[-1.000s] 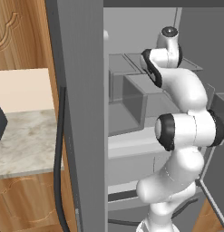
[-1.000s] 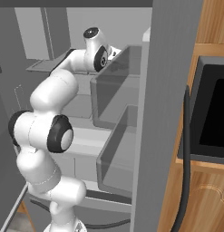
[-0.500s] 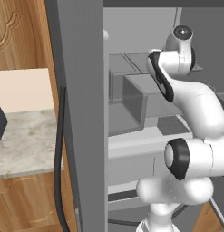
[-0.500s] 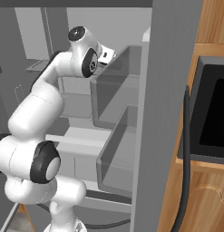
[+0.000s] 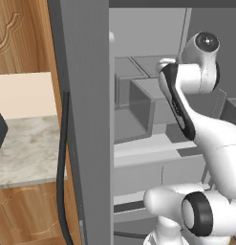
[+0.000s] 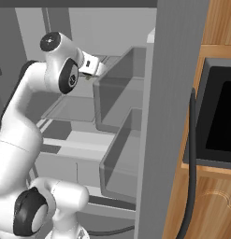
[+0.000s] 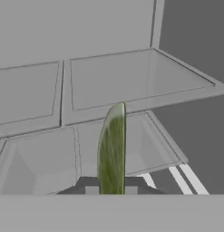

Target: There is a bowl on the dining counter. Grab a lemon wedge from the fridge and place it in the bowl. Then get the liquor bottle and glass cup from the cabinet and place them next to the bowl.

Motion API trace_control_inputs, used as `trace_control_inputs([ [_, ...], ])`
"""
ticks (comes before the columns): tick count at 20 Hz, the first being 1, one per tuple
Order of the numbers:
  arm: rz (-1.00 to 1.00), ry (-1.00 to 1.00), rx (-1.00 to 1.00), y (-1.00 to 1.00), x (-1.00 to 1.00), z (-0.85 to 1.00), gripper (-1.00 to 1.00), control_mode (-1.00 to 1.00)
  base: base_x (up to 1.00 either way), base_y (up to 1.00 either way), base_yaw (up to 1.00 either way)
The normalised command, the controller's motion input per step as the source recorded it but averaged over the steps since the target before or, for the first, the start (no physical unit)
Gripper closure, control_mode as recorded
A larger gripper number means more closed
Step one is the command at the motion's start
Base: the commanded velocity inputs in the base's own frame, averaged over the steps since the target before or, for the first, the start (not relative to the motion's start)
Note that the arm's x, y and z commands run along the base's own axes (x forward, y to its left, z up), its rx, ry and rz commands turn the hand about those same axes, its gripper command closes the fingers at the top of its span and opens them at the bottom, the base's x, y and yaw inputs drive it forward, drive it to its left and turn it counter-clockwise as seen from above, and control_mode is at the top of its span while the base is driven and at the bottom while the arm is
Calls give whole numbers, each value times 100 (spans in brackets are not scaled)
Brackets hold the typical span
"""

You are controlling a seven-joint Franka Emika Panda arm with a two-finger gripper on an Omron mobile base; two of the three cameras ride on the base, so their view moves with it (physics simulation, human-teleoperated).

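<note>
A thin yellow-green lemon wedge [image 7: 112,152] stands upright between my fingertips [image 7: 91,189], with the gripper [image 7: 111,189] shut on it. Behind it, the hand view looks into the open fridge [image 7: 109,86] at grey glass shelves and bins. In the right base view my white hand [image 6: 90,65] is at upper-shelf height, just left of the door's top bin [image 6: 119,91]. The left base view shows my forearm [image 5: 179,103] in front of the fridge shelves [image 5: 138,107].
The fridge door edge [image 5: 86,119] stands close on my left, with a dark handle [image 5: 62,167] along it. Beyond it lies a marbled counter top [image 5: 24,148]. On the right, the other door [image 6: 170,116] carries two bins, beside a black oven [image 6: 220,121] set in wood.
My arm has folded downward at the elbow and drawn the hand back from the shelves, carrying the wedge. The jaws have closed slightly tighter on it.
</note>
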Motion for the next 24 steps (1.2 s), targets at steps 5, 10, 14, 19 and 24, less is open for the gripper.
trace_control_inputs([
  [5, 5, 16, 0, 10, -96, -1, 100, -100, 0, 0, 0],
  [10, 6, 19, -1, 2, -63, -15, 100, -100, 0, 0, 0],
  [14, 1, 1, -1, 1, -17, -4, 100, 100, -73, 4, 1],
  [19, 0, 0, 0, 0, 0, 0, 100, 100, -100, 0, 0],
  [24, 0, 0, 0, 0, 0, 0, 100, 100, -100, 10, -25],
])
